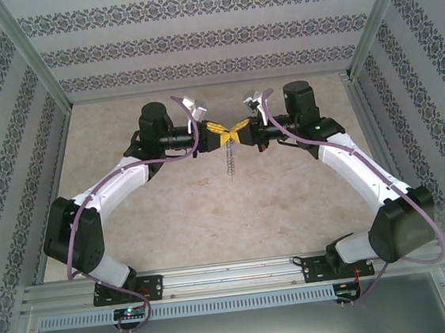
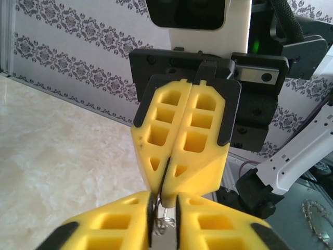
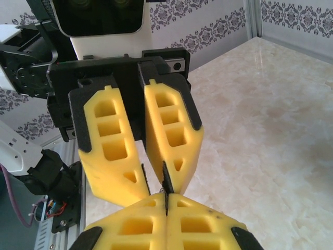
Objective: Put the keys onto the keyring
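- So, both arms are up off the tabletop (image 1: 172,219), meeting tip to tip over the middle, and the work is happening in mid-air.
- The left tool (image 2: 164,216) is almost closed, with just a thin gap. There's a bit of silvery metal hanging loose in that gap, which I take to be the keyring (image 2: 163,224).
- From the top camera a fine coil (image 1: 229,162) dangles straight down from where the two tools meet. That fits the keyring being held up there rather than lying on the tabletop.
- The right tool (image 3: 166,205) has its jaws pressed fully together, nose right against the left one. Whether it's pinching the little key in there, I honestly can't tell. Anything between those pads is too small and too hidden.
- Progress, my guess: both arms are in place, so this looks like a handover from the right tool to the left. I can't see a key hanging on the loop, so I'd call the job not finished. What's next is the left tool closing on the keyring and the right one letting go.
- Writing: nothing readable anywhere. No brand or label on the tools or arms, and the walls are just a repeating floral pattern. There's a small green light (image 2: 255,44) on the right arm, but no text by it.
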`<action>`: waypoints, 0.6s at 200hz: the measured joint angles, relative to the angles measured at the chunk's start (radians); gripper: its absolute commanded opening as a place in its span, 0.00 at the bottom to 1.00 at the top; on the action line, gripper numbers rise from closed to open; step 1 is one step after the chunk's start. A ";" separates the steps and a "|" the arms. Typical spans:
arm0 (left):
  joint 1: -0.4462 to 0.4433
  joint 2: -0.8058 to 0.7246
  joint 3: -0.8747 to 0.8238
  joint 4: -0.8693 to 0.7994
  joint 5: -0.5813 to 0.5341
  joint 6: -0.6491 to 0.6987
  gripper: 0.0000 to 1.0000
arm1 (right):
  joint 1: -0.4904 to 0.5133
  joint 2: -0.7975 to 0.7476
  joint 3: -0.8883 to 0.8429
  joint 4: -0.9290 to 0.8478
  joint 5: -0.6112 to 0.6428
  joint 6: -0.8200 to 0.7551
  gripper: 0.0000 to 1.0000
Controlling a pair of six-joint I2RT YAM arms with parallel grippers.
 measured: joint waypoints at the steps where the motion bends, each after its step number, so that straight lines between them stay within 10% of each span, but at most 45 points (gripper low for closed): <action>1: 0.000 0.000 0.000 0.000 0.002 -0.001 0.25 | 0.000 0.000 0.000 0.000 0.000 0.000 0.00; 120: -0.001 0.011 0.001 -0.016 0.009 0.017 0.00 | 0.000 0.001 0.000 0.007 0.000 0.000 0.00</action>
